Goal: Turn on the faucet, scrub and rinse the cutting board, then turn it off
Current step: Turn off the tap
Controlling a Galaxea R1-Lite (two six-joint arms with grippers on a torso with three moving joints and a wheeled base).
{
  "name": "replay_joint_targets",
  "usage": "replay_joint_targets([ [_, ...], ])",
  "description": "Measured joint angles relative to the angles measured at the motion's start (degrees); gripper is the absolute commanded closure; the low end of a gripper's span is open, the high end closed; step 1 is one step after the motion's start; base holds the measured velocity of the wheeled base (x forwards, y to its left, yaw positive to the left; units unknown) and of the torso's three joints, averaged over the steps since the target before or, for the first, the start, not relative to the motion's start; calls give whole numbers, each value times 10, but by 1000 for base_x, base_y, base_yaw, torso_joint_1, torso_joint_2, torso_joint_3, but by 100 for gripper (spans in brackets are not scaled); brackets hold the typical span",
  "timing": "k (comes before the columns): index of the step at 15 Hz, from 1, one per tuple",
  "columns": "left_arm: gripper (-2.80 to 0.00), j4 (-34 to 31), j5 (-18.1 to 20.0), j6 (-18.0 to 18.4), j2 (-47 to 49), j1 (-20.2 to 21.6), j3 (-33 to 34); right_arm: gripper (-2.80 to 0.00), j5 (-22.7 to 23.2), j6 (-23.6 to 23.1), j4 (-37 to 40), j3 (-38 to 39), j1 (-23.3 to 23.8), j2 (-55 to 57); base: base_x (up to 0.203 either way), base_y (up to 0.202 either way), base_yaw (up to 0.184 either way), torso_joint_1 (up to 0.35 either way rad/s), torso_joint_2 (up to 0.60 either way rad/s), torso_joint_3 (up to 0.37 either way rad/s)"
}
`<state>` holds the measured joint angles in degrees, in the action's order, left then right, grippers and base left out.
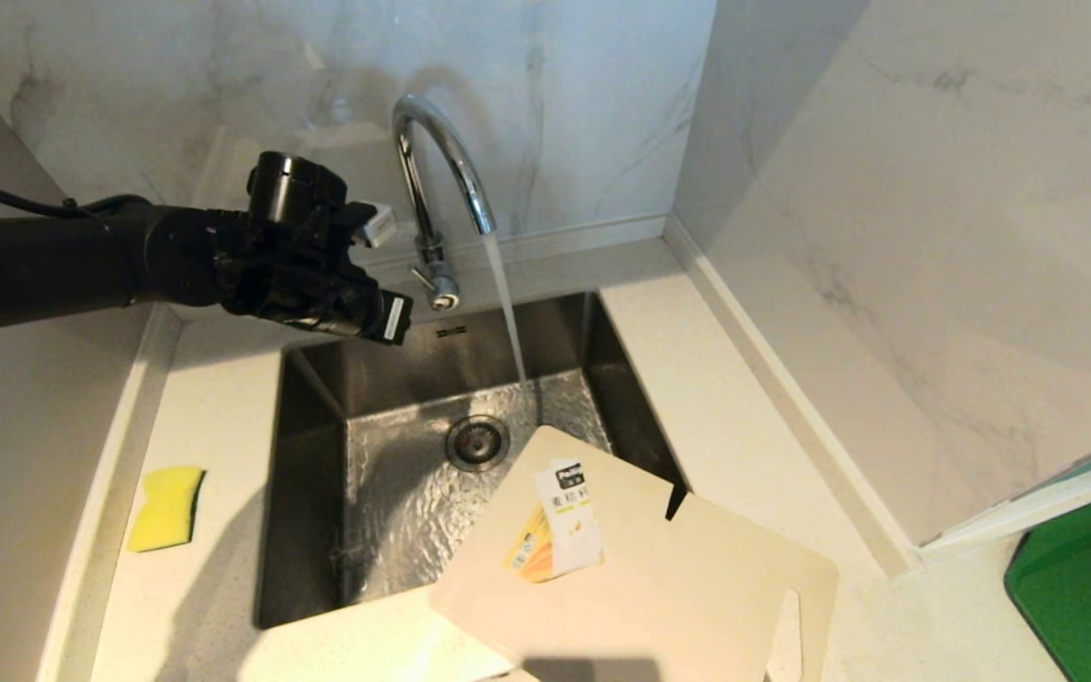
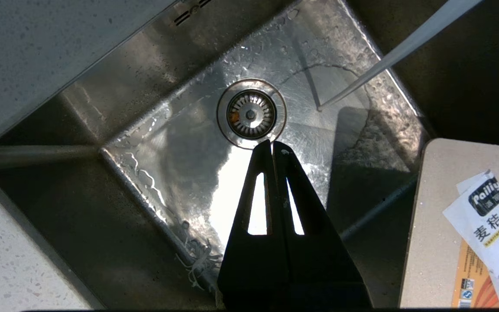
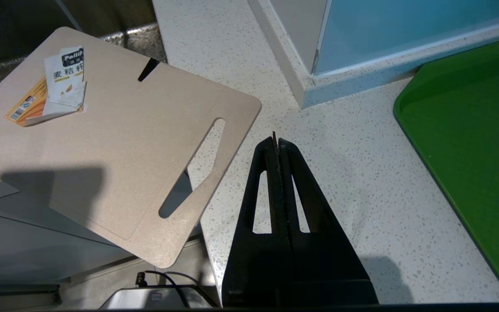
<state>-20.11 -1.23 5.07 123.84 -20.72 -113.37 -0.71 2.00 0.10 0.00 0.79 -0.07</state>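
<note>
Head view: left gripper [image 1: 394, 317] hangs over the sink's [image 1: 318, 493] back-left corner, jaws pressed together, holding nothing — just left of the faucet's [image 1: 437, 180] lever handle [image 1: 432, 284], apart from it as far as can be told. One chrome gooseneck faucet, one stream of water [image 1: 506, 303] running from its spout onto the sink floor behind the drain [image 1: 477, 441]. One cutting board [image 1: 659, 578], beige, thin, rounded corners, lying flat across the sink's front-right corner and onto the counter [image 1: 754, 426], well apart from the left gripper. It has a slot handle cutout [image 3: 191, 169], a small dark notch [image 1: 675, 499] on its edge and a white-yellow-orange paper label [image 1: 560, 535], partly peeled. One yellow sponge [image 1: 167, 507] on the counter left of the sink. Right wrist view: right gripper [image 3: 277, 141] over bare counter just beside the board's handle end — jaws closed, empty. One green tray [image 3: 474, 143] to its other side.
</note>
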Motion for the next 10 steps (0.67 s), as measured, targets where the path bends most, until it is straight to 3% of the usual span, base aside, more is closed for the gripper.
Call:
replay_joint_targets([
  [6, 0, 13, -3, -23, 11, 3, -1, 0, 0, 0, 0, 0, 0, 0, 0, 0, 0, 0, 0, 0],
  [10, 0, 87, -22, -36, 29, 3, -1, 0, 0, 0, 0, 0, 0, 0, 0, 0, 0, 0, 0, 0],
])
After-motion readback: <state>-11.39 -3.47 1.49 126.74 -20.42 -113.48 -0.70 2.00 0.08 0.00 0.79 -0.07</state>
